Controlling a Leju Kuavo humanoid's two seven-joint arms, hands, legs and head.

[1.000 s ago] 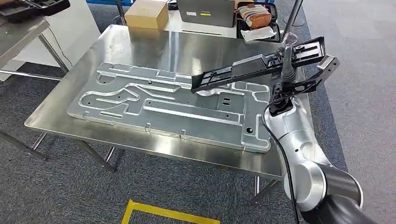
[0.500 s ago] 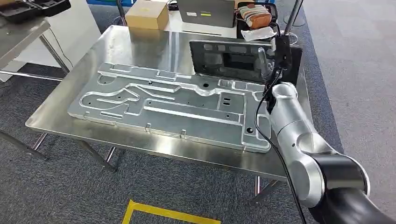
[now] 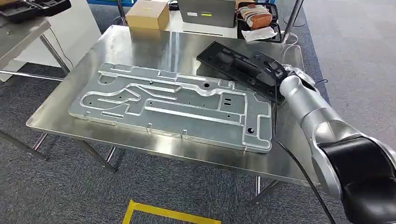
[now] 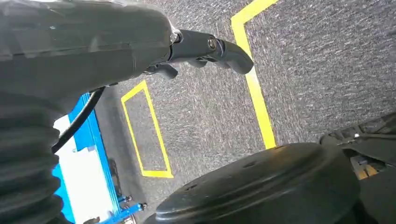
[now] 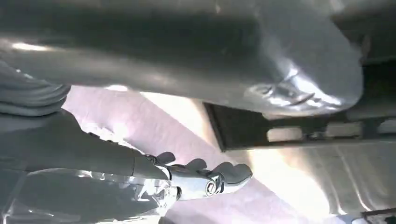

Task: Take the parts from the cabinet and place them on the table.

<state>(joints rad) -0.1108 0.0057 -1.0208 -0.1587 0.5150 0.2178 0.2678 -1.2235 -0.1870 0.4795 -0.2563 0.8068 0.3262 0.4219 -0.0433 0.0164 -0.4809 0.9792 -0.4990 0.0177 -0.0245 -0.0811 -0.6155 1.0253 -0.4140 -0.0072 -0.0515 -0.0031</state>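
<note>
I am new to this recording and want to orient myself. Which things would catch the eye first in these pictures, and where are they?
The large silver metal plate with raised channels lies flat across the steel table. Behind its right end, the black plastic part lies at an angle on the table, and the right hand is at its right end. A cardboard box stands beyond the table's far edge.

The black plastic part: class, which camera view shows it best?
The head view: the whole black plastic part lies at the table's far right, overlapping the large metal plate, with the right hand at its end. The right wrist view shows a blurred dark section. The left wrist view faces floor.
</note>
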